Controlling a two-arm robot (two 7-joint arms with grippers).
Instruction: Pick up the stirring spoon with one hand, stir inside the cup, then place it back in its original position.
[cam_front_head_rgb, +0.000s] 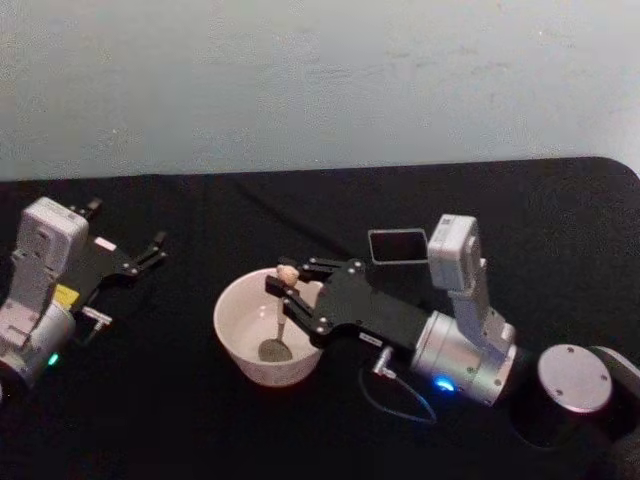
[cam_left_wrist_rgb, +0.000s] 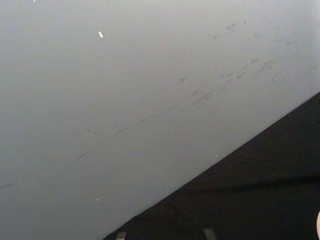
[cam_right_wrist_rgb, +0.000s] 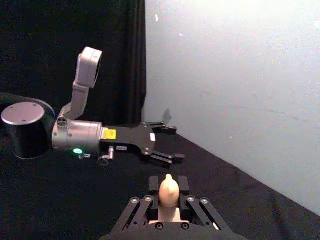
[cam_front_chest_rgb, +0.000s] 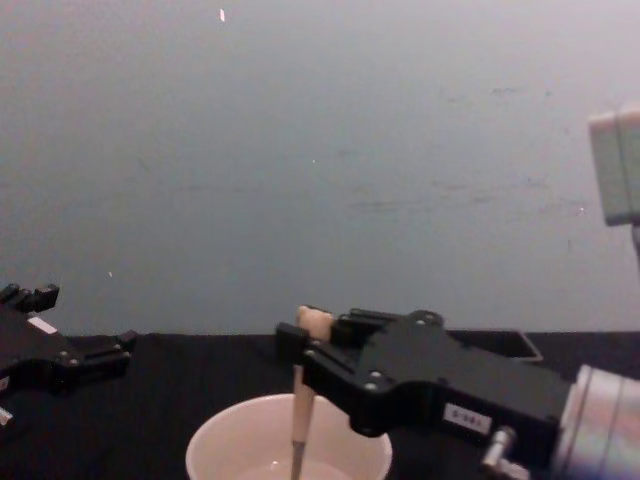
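Black cloth covers the counter (cam_front_head_rgb: 300, 200), with a pale grey wall (cam_front_head_rgb: 300, 80) behind it.

Head view: the right gripper (cam_front_head_rgb: 290, 288) reaches in from the right. Its fingers pinch the beige handle of the slim stirring spoon (cam_front_head_rgb: 281, 322), just below the bear-head knob. The dark metal stem drops into the wide, round, cream-white cup (cam_front_head_rgb: 225, 315), and the spoon bowl sits low inside it. The low, dark grey, square holder (cam_front_head_rgb: 398, 240) stands on the far right of the cup, close behind the gripper. The left gripper (cam_front_head_rgb: 125, 232) is parked at the far left, well apart from the cup, with its fingers spread and empty.

Left wrist view: the camera faces the wall and a strip of black counter.

Right wrist view: the knob (cam_right_wrist_rgb: 169, 192) is centred between the two fingers. The left gripper (cam_right_wrist_rgb: 172, 142) shows side-on, which confirms the spread.

Chest view: the handle (cam_front_chest_rgb: 298, 420) hangs close to upright from the right gripper (cam_front_chest_rgb: 310, 350) and passes below the cup rim (cam_front_chest_rgb: 230, 425). The head view does not show this upright hang, and the chest view does not show the spoon bowl.

Step in hand, as judged: stirring. The next move calls for circling the spoon bowl within the rim without nudging the cup. The spoon must then be raised clear, carried to the holder and laid down on it before the fingers release.
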